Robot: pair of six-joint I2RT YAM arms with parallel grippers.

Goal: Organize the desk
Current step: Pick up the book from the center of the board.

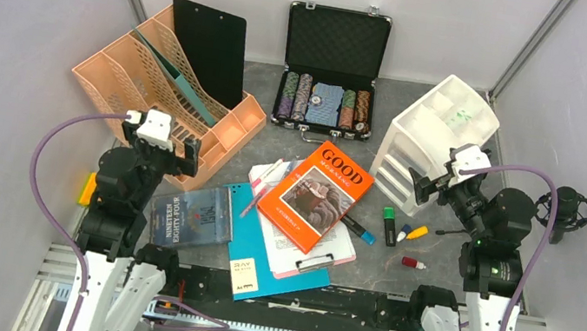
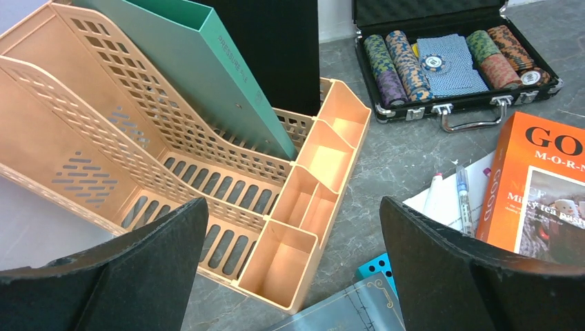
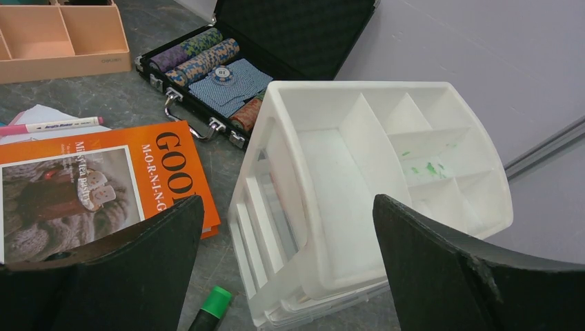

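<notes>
Overhead view of a cluttered dark grey desk (image 1: 384,271) in the middle of the frame. At 9 o'clock the left gripper (image 1: 159,150), jaws wide apart and empty, faces a peach file rack (image 1: 101,75) at 10. At 3 o'clock the right gripper (image 1: 439,180), equally wide and empty, faces a white drawer organiser (image 1: 436,130)

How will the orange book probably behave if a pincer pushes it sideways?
Probably fairly heavy and stiff: the orange book looks like a thick hardback. It rests on the clipboard, so a push may drag its papers along.
</notes>
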